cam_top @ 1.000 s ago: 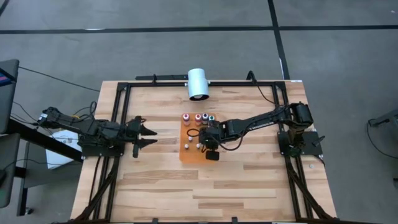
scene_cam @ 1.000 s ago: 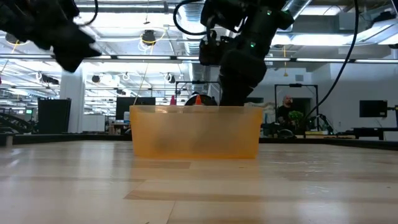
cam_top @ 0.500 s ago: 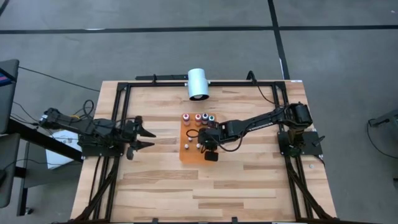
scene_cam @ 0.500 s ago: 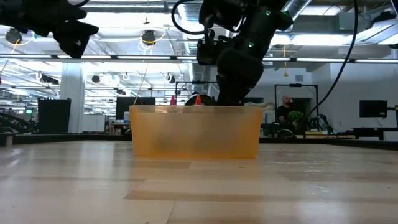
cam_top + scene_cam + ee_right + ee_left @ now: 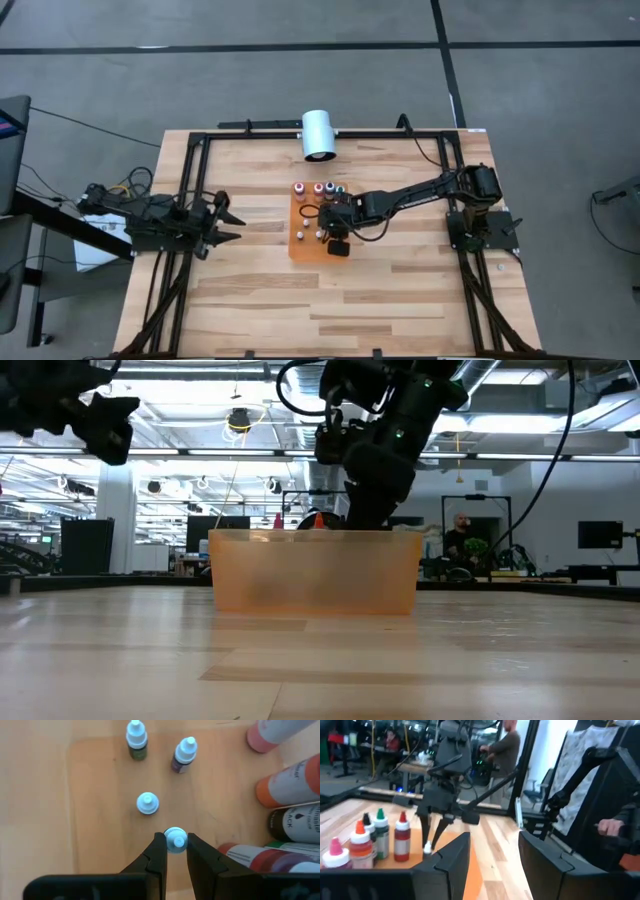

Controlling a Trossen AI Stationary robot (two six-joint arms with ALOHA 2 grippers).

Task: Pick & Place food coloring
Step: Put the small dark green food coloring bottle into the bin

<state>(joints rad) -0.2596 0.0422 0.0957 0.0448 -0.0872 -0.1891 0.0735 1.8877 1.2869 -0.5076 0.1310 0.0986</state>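
Right gripper [image 5: 175,851] clamped on the white cap of 1 food coloring bottle [image 5: 175,840] inside the orange tray [image 5: 300,247]; 3 small bottles stand just beyond. Left gripper [image 5: 228,226], fingers parted and empty, hangs well apart over the table [image 5: 400,290].

left gripper [image 5: 228,224] drawn back leftward toward the table's left edge, further from the orange tray [image 5: 302,247], right gripper [image 5: 325,232] shifted slightly left over the tray, closed around a small white-capped bottle [image 5: 175,840]
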